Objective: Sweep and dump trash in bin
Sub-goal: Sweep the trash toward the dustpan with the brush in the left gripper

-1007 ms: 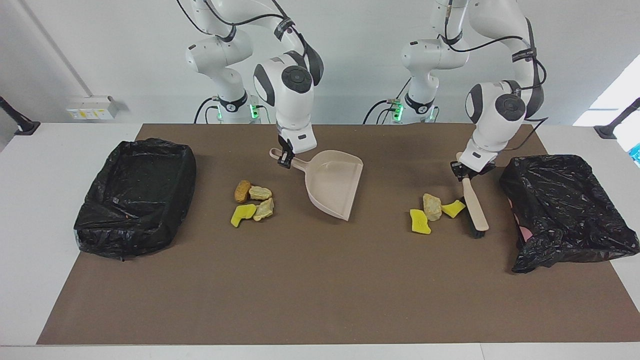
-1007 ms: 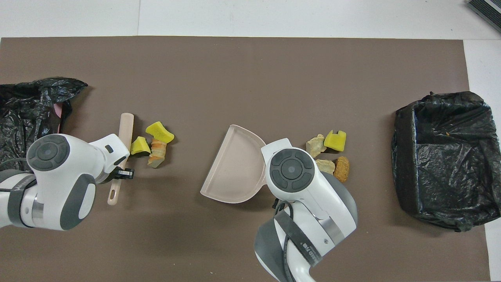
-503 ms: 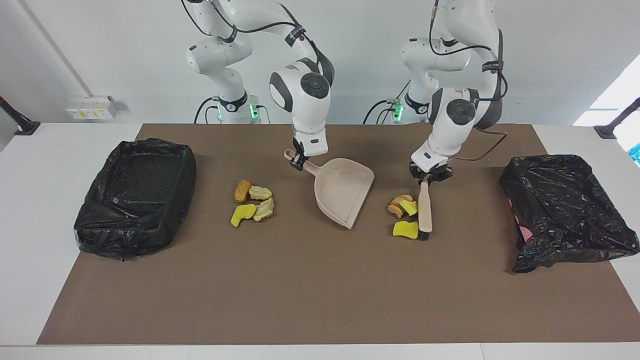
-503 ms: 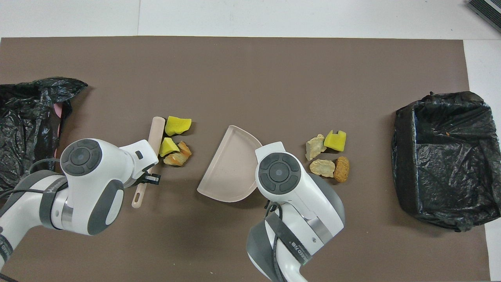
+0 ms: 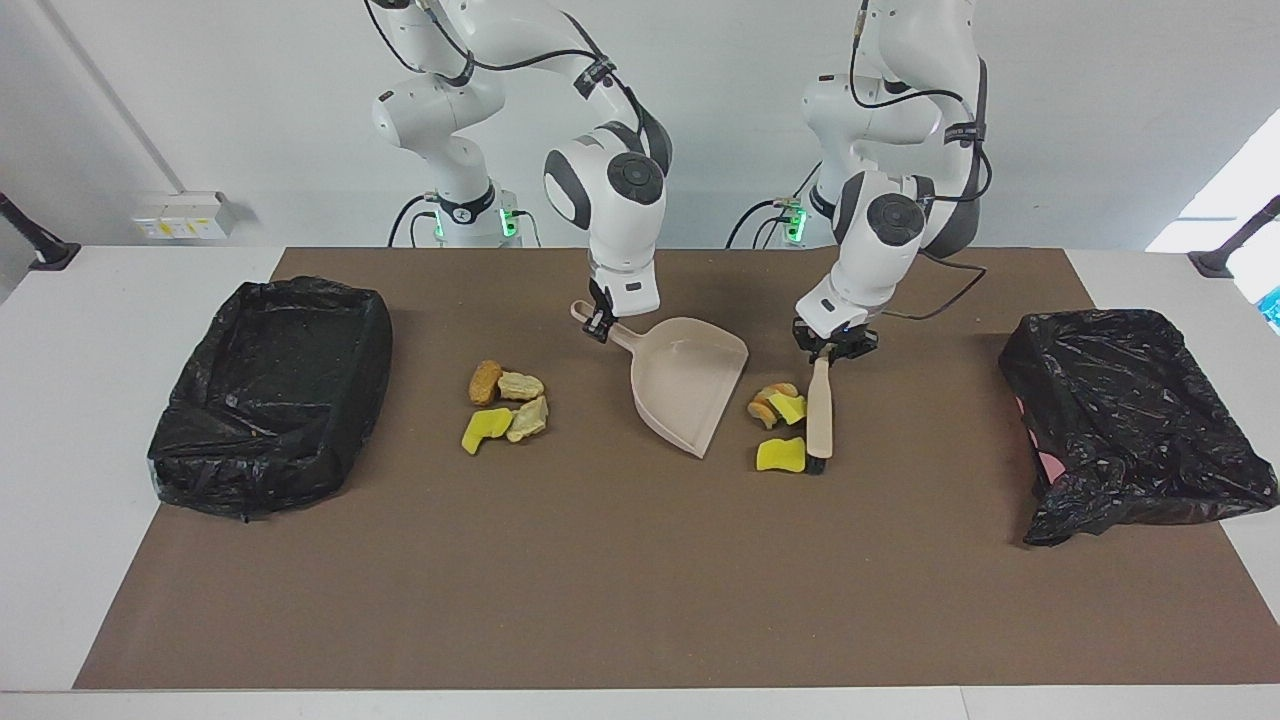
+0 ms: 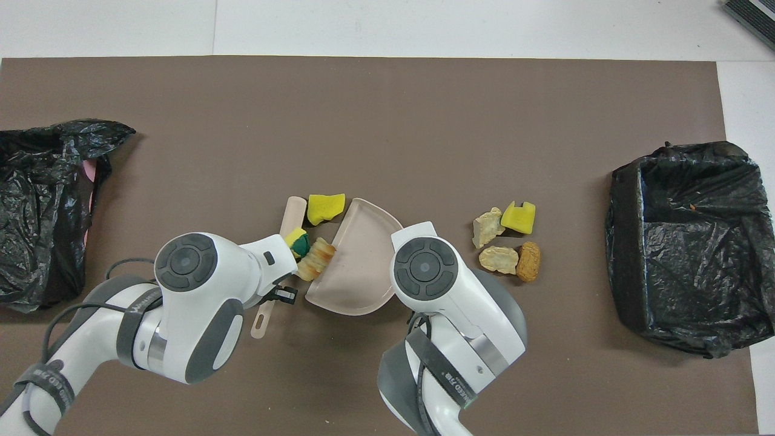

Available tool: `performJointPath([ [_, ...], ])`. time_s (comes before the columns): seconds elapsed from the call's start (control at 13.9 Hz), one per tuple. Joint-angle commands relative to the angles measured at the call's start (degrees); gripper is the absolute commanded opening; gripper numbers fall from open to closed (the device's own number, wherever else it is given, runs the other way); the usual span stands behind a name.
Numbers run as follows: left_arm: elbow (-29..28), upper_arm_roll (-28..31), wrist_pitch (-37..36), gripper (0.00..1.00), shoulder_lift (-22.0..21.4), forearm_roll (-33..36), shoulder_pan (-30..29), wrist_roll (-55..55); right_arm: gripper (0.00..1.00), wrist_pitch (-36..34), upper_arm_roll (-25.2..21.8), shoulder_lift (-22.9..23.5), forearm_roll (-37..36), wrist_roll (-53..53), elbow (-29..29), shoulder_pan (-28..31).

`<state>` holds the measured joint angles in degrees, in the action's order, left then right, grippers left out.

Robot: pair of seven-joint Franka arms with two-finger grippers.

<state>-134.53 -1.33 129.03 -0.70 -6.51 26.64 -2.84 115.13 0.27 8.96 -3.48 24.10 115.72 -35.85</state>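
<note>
Facing view
Left gripper (image 5: 833, 347): closed on the handle of the brush (image 5: 820, 415), low over the brown mat (image 5: 640, 560) on the bench (image 5: 60, 420).
Brush: long pale handle pointing away from the robots, dark bristles down on the mat, touching the trash beside it.
Right gripper (image 5: 598, 325): clamped on the handle of the beige dustpan (image 5: 685, 385).
Dustpan: open mouth turned toward the left arm's end of the bench, lip on the mat.
Trash by the brush (image 5: 778, 425): three pieces between the brush and the dustpan's mouth; a tan lump and a yellow piece just beside the lip, one yellow sponge farther from the robots.
Trash by the dustpan's back (image 5: 507, 405): four pieces in a cluster toward the right arm's end, well apart from the pan.
Bins: one black-lined bin (image 5: 270, 390) at the right arm's end, another black-lined bin (image 5: 1135, 420) at the left arm's end.

Overhead view
Left gripper (image 6: 284, 295): on the brush (image 6: 292, 215) handle, partly hidden by the wrist.
Right gripper: hidden under its own wrist.
Dustpan (image 6: 357, 260): the striped tan lump touches its lip; a green-backed sponge lies against the brush.
Yellow sponge (image 6: 325, 208): just outside the pan's corner, beside the brush tip.
Second cluster (image 6: 507, 239): brown, beige and yellow pieces between the dustpan and the bin (image 6: 690, 242).
</note>
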Motion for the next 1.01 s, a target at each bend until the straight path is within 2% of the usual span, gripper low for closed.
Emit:
performJointPath([
  [0.0,1.19,0.71,-3.08,0.00,-0.45,-2.02,5.51,-0.06,0.00,0.36,0.08,-0.26,-0.57,-1.25,0.12,-0.01],
  [0.22,3.83,0.71,-6.94,0.00,-0.36,-5.18,10.96,-0.41,0.00,0.36,0.08,-0.35,-0.57,-1.25,0.12,-0.10],
  [0.36,4.01,0.80,-7.65,0.00,-0.45,-5.18,11.42,-1.03,0.00,0.36,0.08,-0.26,-0.57,-1.25,0.12,-0.10],
  [0.5,4.80,1.50,-8.97,0.00,-0.62,-5.18,10.11,-1.12,0.00,0.36,0.08,-0.26,-0.57,-1.25,0.12,-0.10],
  [0.65,5.50,1.50,-11.42,0.00,-1.85,-4.92,4.76,-0.51,0.00,0.27,0.08,-0.26,-0.65,-1.25,0.03,-0.10],
  [0.93,5.76,1.59,-13.99,0.00,-3.43,-1.14,0.26,0.20,0.00,-0.08,-0.01,-0.61,-0.65,-0.90,-0.32,0.07],
])
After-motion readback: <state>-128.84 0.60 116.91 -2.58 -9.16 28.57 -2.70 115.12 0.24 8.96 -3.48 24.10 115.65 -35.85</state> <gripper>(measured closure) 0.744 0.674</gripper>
